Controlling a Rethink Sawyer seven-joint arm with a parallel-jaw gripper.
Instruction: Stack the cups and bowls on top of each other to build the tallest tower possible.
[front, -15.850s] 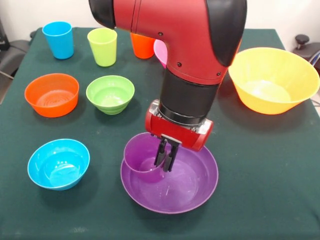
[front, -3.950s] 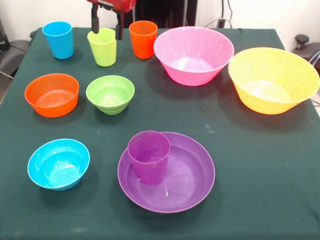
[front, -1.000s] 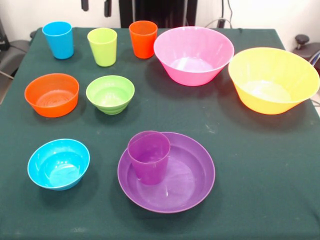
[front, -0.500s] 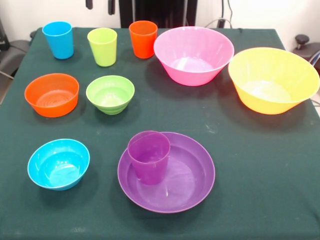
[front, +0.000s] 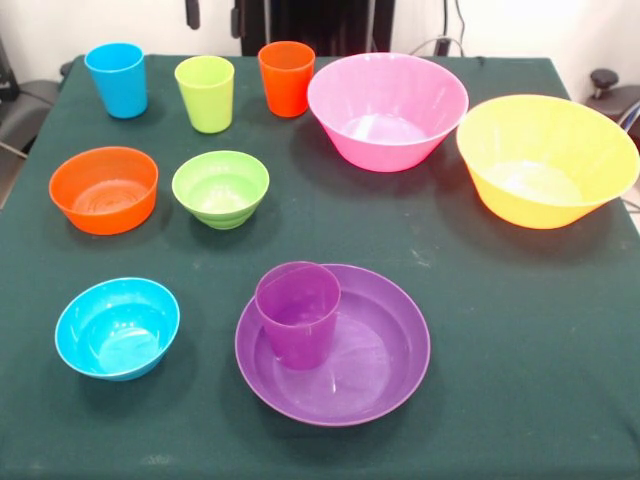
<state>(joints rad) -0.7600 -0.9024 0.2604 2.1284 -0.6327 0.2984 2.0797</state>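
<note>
Since half a second ago only my gripper (front: 214, 13) has shifted, sliding slightly toward the picture's right along the top edge; a second ago it sat further left again. I see just its two dark fingertips (front: 192, 13) up there, held apart with a clear gap between them and nothing in it, above and behind the lime green cup (front: 205, 93). None of the cups or bowls has budged on the green table (front: 500, 330). Along the far row stand the blue cup (front: 117, 79), the lime green one and the orange cup (front: 286, 78), all upright and apart from each other, with the large pink bowl (front: 388, 110) just beside the orange cup and the large yellow bowl (front: 545, 158) near the right edge. Nearer me in the picture, the small orange bowl (front: 103, 189) and small green bowl (front: 220, 188) sit side by side, not touching, and the small blue bowl (front: 117, 327) sits alone at lower left. I see the purple cup (front: 297, 314) standing upright inside the wide purple bowl (front: 385, 350), against its left side. Nothing else is stacked.
</note>
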